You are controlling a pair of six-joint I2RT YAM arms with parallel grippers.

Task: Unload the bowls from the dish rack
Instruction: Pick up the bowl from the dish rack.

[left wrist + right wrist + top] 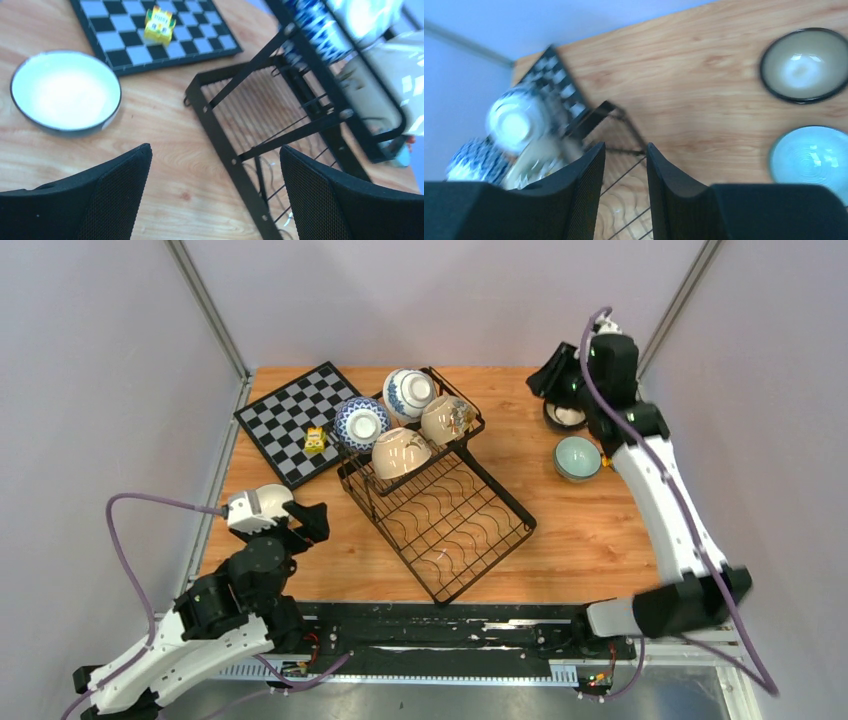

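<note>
**Four bowls in the rack, three out on the surface**

Top view: the dish rack sits mid-surface, set at an angle. Its raised basket holds four bowls, all tipped:
- a blue-and-white bowl
- a second blue-and-white bowl
- a beige bowl
- a cream patterned bowl

To the right of the rack a teal bowl stands upright. A dark-rimmed bowl is just behind it, half covered by the right arm.

Right wrist view: both of those bowls show, the teal one only in part, near each other but not touching. The dark one has a pale inside. The rack side of this view is blurred.

Left wrist view: a white bowl with a dark rim stands upright on the wood, close to the checkerboard. A yellow block sits on the board. I can make this bowl out only partly from above; the left wrist lies over that area.

Left hand: fingers spread wide with nothing between them, well above the surface by the rack's near-left corner.

Right hand: fingers a narrow gap apart, gripping nothing, at the far right above the dark-rimmed bowl.
</note>
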